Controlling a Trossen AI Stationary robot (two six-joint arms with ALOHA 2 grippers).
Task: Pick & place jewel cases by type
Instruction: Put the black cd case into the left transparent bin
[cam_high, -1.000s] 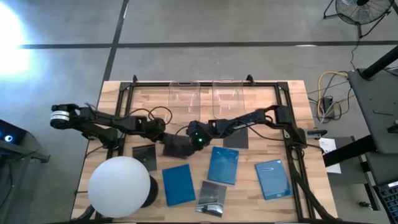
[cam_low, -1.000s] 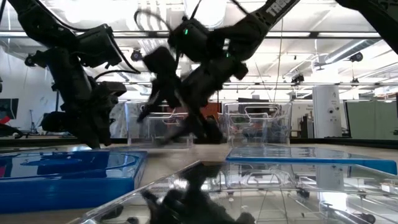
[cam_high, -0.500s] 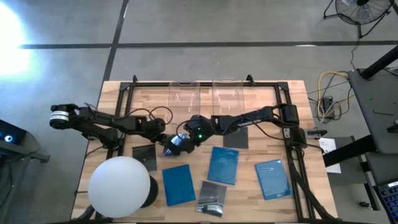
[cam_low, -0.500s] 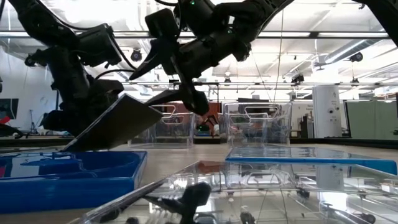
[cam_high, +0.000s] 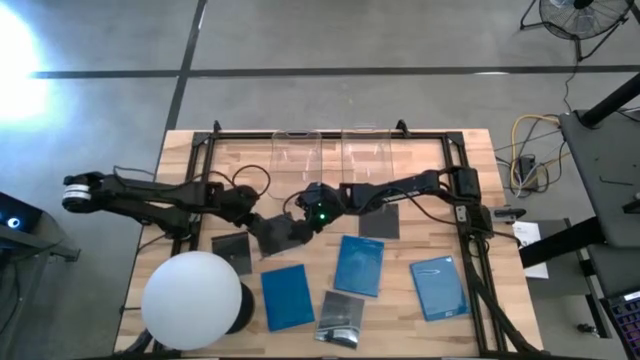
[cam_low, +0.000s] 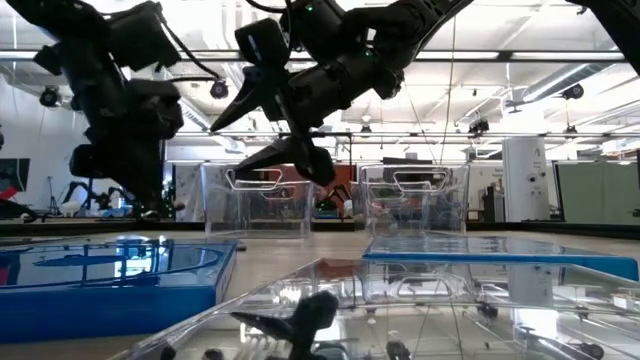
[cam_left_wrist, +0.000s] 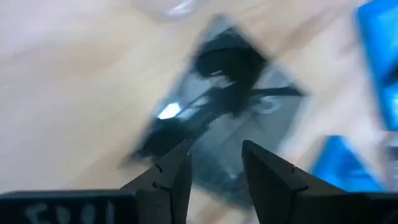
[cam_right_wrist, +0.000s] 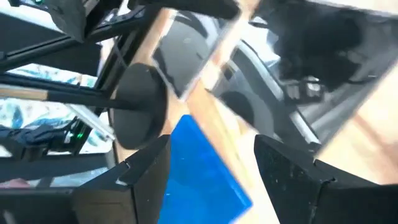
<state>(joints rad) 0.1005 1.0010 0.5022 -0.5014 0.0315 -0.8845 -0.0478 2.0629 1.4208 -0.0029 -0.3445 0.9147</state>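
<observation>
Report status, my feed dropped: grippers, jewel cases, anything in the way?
Left gripper open, right gripper open, both mid-table. Dark case between them, not held. White sphere off to the side, clear of the work.

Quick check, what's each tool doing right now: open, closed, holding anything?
Left tool: open, nothing between its fingers, above a dark jewel case at mid-table.
Right tool: open, empty, raised above that same case.
</observation>
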